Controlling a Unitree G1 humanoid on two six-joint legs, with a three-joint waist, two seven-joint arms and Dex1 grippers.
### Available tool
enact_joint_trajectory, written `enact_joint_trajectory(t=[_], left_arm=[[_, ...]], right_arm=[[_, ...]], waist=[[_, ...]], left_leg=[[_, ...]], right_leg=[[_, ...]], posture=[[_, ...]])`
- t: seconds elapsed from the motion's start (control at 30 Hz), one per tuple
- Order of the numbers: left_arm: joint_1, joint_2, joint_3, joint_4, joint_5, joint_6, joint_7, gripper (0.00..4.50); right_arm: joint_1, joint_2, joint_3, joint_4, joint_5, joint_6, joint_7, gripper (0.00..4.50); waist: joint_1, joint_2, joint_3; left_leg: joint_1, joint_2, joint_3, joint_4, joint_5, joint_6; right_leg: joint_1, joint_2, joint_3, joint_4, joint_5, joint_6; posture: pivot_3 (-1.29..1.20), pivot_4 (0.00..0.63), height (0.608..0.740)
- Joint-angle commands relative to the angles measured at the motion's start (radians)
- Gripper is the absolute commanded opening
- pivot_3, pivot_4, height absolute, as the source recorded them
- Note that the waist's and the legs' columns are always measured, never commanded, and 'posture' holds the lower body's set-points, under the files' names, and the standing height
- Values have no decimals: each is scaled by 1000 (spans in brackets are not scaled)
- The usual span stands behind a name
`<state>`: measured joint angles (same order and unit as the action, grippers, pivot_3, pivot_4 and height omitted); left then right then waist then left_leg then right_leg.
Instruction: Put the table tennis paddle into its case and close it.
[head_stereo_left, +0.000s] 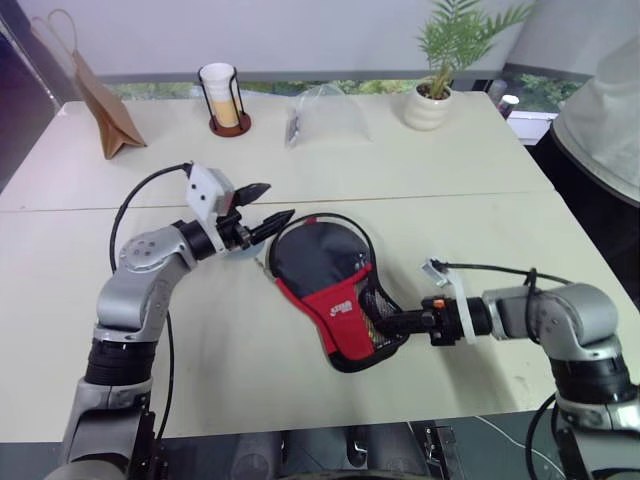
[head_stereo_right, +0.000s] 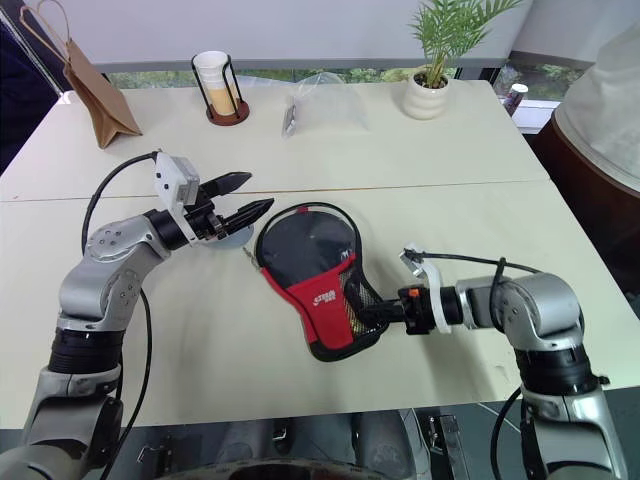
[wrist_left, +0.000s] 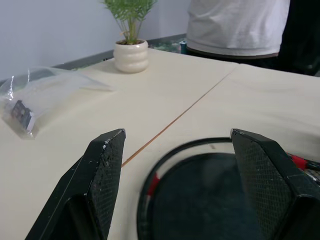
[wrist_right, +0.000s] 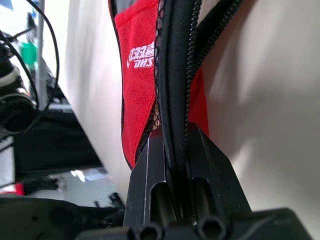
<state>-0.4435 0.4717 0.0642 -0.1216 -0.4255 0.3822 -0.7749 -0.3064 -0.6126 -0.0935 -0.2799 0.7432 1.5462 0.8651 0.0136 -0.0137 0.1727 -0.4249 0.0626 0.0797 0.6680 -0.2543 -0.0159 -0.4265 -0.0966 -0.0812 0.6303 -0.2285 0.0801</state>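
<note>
The case, a black paddle-shaped pouch with a red panel and white logo, lies on the table, round end away from me. Its zip rim stands loose around a smooth black round face. I cannot tell whether that face is the paddle or the case's fabric. My right gripper is shut on the case's zip edge beside the mesh pocket, at the narrow end. Just to the left of the round end, my left gripper hovers open with nothing between its fingers.
At the back of the table stand a brown paper bag, a cup in a black wire holder, a clear plastic bag and a potted plant. A person in a white shirt stands at the far right.
</note>
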Motion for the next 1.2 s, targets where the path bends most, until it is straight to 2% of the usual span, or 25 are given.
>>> enact_joint_trajectory(t=[0.03,0.43,0.53,0.63,0.77,0.93,1.0,1.07,1.2], left_arm=[[-1,4,12,-38,-13,-14,-1,3457],[-11,23,-13,-26,-5,-16,-50,3457],[3,55,-24,-37,-5,-18,-99,3457],[5,81,-32,-40,-8,-22,-138,3457],[23,128,-71,-54,8,-59,-223,3457],[32,149,-113,-47,24,-100,-286,3457],[27,130,-142,-32,45,-120,-289,3457],[19,106,-175,-17,66,-134,-285,3457],[16,59,-226,29,134,-170,-247,3457]], right_arm=[[67,21,-36,-56,74,68,-98,25],[132,96,-149,-113,202,68,-324,25],[129,97,-173,-105,233,68,-355,1082],[121,70,-188,-111,266,68,-351,2566],[78,-45,-191,-98,295,56,-275,4436],[-1,-263,-101,-86,241,-140,-50,4436],[-50,-367,4,-77,113,-337,80,4436],[-136,-386,90,-16,1,-501,146,4436],[-341,-292,212,167,-147,-677,181,4436]], waist=[[0,0,0],[-2,-1,-1],[-2,-1,-1],[-2,-1,-1],[-1,-1,-1],[-2,0,0],[-2,0,0],[-6,0,0],[-11,0,0]], left_leg=[[0,0,0,0,0,0],[0,0,-1,0,0,0],[0,0,-1,0,0,0],[0,0,-1,0,0,0],[0,0,0,0,0,0],[-1,0,0,0,0,0],[-1,0,-1,0,0,0],[-1,0,-1,-1,0,0],[0,0,0,0,0,0]], right_leg=[[0,0,0,0,0,0],[0,0,0,0,0,0],[0,0,0,0,0,0],[0,0,0,0,0,0],[0,0,0,-1,-1,-2],[-1,0,0,-2,-2,-4],[-1,0,0,-2,-2,-4],[-1,0,0,-2,-2,-4],[-1,0,1,-2,-2,-3]], posture=[[0,150,740],[0,150,740],[0,150,740],[0,150,740],[0,150,740],[0,150,740],[0,150,740],[0,150,740],[0,150,740]])
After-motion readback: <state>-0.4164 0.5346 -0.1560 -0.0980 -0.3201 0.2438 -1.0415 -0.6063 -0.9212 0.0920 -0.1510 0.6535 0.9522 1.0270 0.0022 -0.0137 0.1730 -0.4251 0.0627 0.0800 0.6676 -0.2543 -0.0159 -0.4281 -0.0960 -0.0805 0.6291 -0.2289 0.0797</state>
